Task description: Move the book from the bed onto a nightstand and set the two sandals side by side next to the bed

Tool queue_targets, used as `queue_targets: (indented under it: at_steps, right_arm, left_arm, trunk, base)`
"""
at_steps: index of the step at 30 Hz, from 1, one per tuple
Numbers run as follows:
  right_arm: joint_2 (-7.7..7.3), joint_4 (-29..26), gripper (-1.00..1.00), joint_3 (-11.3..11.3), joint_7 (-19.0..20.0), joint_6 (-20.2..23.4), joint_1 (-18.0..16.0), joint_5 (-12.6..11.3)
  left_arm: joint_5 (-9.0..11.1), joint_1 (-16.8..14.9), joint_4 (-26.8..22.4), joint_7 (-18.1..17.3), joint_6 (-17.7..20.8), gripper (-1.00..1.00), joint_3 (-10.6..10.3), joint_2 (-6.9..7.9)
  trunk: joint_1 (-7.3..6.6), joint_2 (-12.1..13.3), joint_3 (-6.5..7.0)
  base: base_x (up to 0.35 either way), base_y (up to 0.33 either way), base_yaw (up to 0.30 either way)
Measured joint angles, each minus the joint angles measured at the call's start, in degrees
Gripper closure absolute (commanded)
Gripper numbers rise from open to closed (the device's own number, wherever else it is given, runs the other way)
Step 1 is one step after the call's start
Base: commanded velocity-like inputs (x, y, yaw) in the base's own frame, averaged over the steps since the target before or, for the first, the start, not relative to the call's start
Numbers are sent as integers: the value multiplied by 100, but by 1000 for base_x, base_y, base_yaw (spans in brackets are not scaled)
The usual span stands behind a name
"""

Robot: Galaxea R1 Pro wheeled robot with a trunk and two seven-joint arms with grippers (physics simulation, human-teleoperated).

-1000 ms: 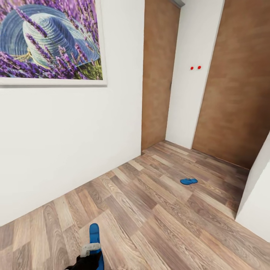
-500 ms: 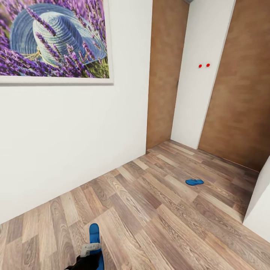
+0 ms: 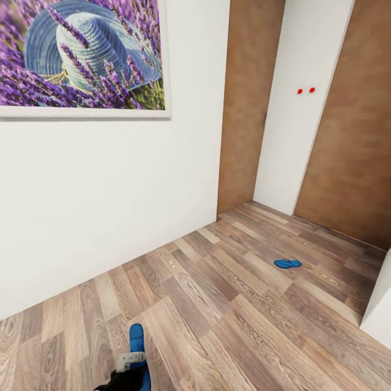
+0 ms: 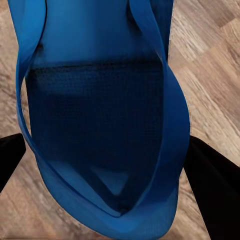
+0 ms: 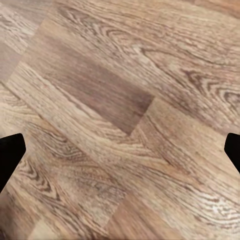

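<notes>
1. Left gripper (image 4: 107, 150) clamps a sandal (image 4: 100, 115): black fingers (image 4: 212, 185) press both edges of the flat blue sole, whose footbed is finely dimpled, thin thong straps arching over it.
2. From the head camera, this sandal (image 3: 137, 339) juts forward from the left gripper (image 3: 133, 363) over the floor (image 3: 217, 315).
3. Second sandal (image 3: 288, 264) lies flat on the matte, grained wood planks near a brown door (image 3: 347, 136), well apart from the first.
4. Right gripper (image 5: 120, 150): spread wide, empty, black tips at frame edges above the planks.
5. Framed lavender-and-hat picture (image 3: 81, 54) hangs on the smooth white wall (image 3: 108, 195).
</notes>
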Motion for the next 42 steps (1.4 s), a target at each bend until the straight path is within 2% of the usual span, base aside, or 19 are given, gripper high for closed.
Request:
queue_targets:
  at_steps: [18,42]
  right_arm:
    - [1,-1,-100,0,-9,-4,1,1]
    - [2,-1,-100,0,-9,-6,1,2]
  left_arm:
    - [-2,-1,1,0,0,100,0,0]
    - [-4,-1,1,1,0,100,-1,0]
  trunk:
    - [0,0,-104]
    - [0,0,-317]
  base:
    - [0,0,30]
    - [0,0,0]
